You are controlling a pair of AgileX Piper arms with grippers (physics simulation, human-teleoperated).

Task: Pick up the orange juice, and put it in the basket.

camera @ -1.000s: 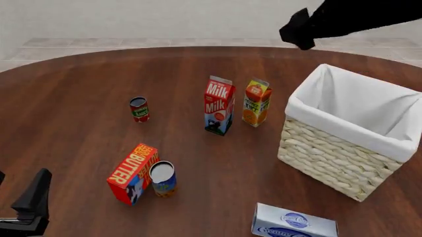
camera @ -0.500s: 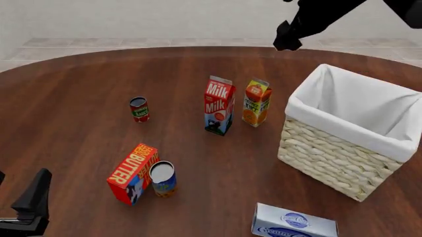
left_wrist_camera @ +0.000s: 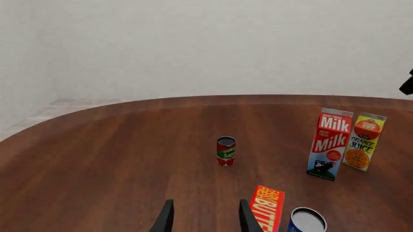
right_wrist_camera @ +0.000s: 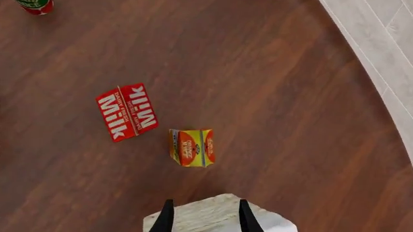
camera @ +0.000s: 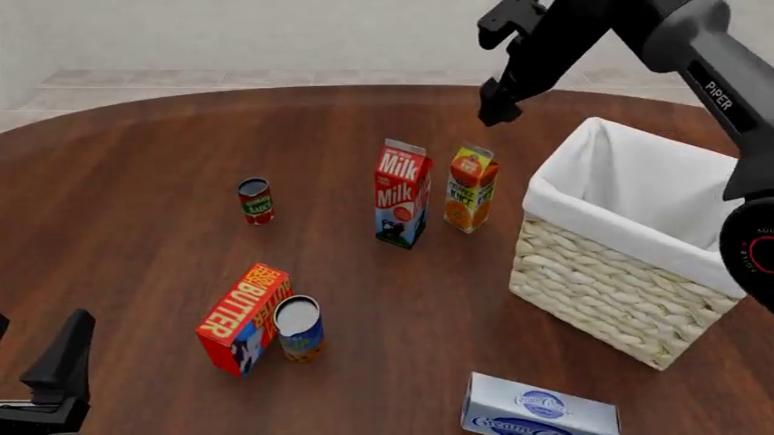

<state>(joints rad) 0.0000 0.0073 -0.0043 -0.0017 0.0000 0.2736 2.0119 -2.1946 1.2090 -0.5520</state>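
The orange juice [camera: 470, 188] is a yellow-orange carton with a red top, standing upright just right of the milk carton [camera: 401, 192]. The cream wicker basket [camera: 604, 294] with a white liner sits to its right. My right gripper [camera: 494, 107] hangs high over the table, behind and above the juice, pointing down. Its fingers are open and hold nothing. In the right wrist view the orange juice [right_wrist_camera: 191, 147] shows from above, beyond the open right gripper [right_wrist_camera: 205, 217], with a corner of the basket [right_wrist_camera: 219, 209] between the fingers. My left gripper [left_wrist_camera: 205, 220] rests open at the near left edge.
A small red-green can [camera: 254, 199] stands left of the milk. A red butter box [camera: 242, 306] and a blue pale-topped can [camera: 297, 328] sit near the front left. A white-blue box [camera: 538, 410] lies at the front edge, near the basket.
My right arm has swung left and down from the far right, and its gripper now points down above the juice. The left arm and all objects have stayed still.
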